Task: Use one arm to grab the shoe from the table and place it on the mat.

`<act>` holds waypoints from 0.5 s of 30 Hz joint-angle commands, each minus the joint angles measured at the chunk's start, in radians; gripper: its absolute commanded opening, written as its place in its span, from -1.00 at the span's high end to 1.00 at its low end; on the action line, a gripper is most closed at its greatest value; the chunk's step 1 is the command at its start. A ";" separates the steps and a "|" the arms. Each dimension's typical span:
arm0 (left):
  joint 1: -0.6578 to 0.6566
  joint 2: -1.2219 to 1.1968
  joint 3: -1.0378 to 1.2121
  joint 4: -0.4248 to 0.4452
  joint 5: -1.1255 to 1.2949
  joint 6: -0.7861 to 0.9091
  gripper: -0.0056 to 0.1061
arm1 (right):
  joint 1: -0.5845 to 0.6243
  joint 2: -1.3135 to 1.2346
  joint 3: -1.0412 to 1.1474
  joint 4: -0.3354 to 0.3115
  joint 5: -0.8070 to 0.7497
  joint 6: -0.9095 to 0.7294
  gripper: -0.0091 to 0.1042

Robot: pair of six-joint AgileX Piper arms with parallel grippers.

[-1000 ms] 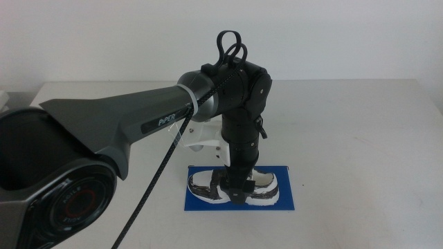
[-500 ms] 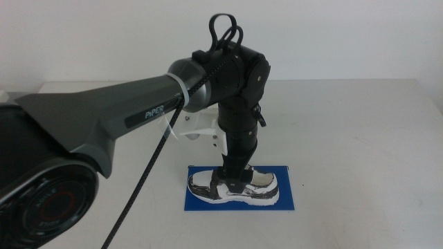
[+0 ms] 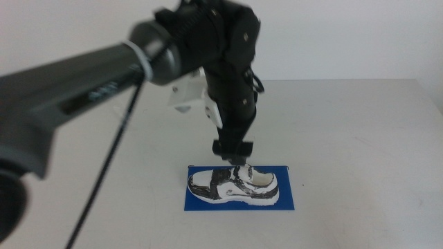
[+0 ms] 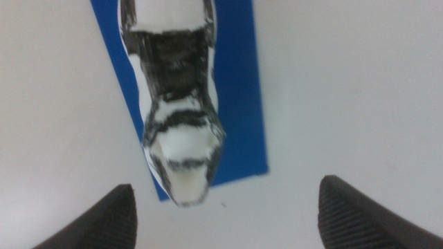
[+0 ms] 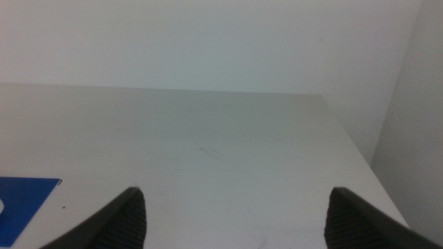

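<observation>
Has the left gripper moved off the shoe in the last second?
Yes. The left gripper has lifted clear of the shoe, which stays on the mat; its jaws are open.

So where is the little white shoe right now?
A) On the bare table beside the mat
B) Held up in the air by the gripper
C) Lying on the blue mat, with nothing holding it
C: the shoe lies flat on the blue mat, and the left gripper hangs just above it, jaws open and empty.

One shoe (image 3: 234, 185), one blue mat (image 3: 291, 197), one table (image 3: 360, 131), one arm (image 3: 138, 62) in the middle view.
</observation>
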 commanded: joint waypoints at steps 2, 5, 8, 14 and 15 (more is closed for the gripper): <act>-0.002 -0.125 -0.030 0.035 0.093 -0.006 -0.64 | -0.005 -0.021 -0.010 -0.008 -0.079 -0.013 -0.33; -0.002 -0.193 -0.030 0.097 0.093 0.005 -0.64 | -0.005 -0.021 -0.010 -0.008 -0.079 -0.013 -0.33; -0.003 -0.253 -0.030 0.178 0.093 0.030 -0.63 | -0.005 -0.021 -0.010 -0.008 -0.079 -0.013 -0.33; -0.003 -0.343 -0.030 0.389 0.093 0.159 -0.63 | -0.005 -0.021 -0.010 -0.008 -0.079 -0.013 -0.33; -0.003 -0.355 -0.030 0.418 0.093 0.197 -0.63 | -0.005 -0.021 -0.010 -0.008 -0.079 -0.013 -0.33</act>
